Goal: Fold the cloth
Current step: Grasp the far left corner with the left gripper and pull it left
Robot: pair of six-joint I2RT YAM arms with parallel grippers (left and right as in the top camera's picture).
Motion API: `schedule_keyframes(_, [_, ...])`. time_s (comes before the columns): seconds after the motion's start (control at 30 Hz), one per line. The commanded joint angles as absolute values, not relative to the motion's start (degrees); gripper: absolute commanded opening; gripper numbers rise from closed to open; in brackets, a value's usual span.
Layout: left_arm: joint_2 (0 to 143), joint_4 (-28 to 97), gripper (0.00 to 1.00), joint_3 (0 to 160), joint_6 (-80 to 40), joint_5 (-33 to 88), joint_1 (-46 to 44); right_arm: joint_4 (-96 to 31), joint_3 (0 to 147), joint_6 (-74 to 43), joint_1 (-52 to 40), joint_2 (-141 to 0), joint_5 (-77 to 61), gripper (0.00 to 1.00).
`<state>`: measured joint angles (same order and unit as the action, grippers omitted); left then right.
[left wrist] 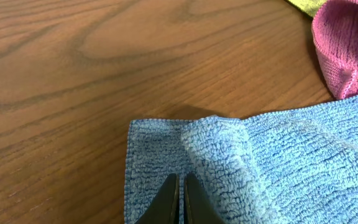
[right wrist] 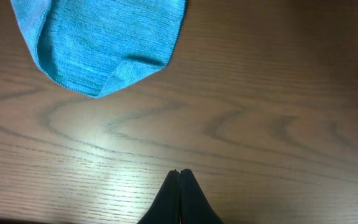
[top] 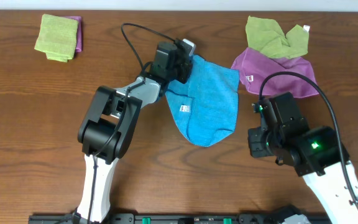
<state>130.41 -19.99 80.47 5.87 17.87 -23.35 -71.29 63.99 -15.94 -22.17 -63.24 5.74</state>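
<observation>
The bright blue cloth [top: 207,99] lies rumpled in a teardrop shape at the middle of the wooden table, its small white tag [top: 183,109] near the left edge. My left gripper [top: 185,67] sits at the cloth's upper left corner. In the left wrist view its jaws [left wrist: 179,177] are shut on the cloth [left wrist: 291,162], and a raised ridge of fabric runs beside them. My right gripper [top: 258,127] hovers over bare wood to the right of the cloth's lower end. It is shut [right wrist: 179,171] and holds nothing, with the cloth's rounded end [right wrist: 104,37] ahead and to its left.
A purple cloth [top: 278,71] lies just right of the blue one, with a crumpled light green cloth [top: 272,34] on its far edge. The left wrist view shows the purple cloth [left wrist: 347,50] too. A folded green cloth [top: 56,37] on purple fabric lies at the far left.
</observation>
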Motion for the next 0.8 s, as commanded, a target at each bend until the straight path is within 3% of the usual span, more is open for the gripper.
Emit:
schedule_keyframes(0.0, [131.9,-20.4,0.06,81.2,6.4,18.0,-23.4,-71.1,63.7,-16.7,-21.8,-62.7,5.6,0.02])
schedule_keyframes(0.37, [132.9,-19.5,0.06,81.2,6.5,16.6,-23.4,-70.2,63.7,-16.7,-21.8,-62.7,5.6,0.02])
schedule_keyframes(0.77, [132.9,-8.7,0.05,81.2,10.8,3.3,-22.8,-68.8,63.7,-16.7,-21.8,-62.7,5.6,0.02])
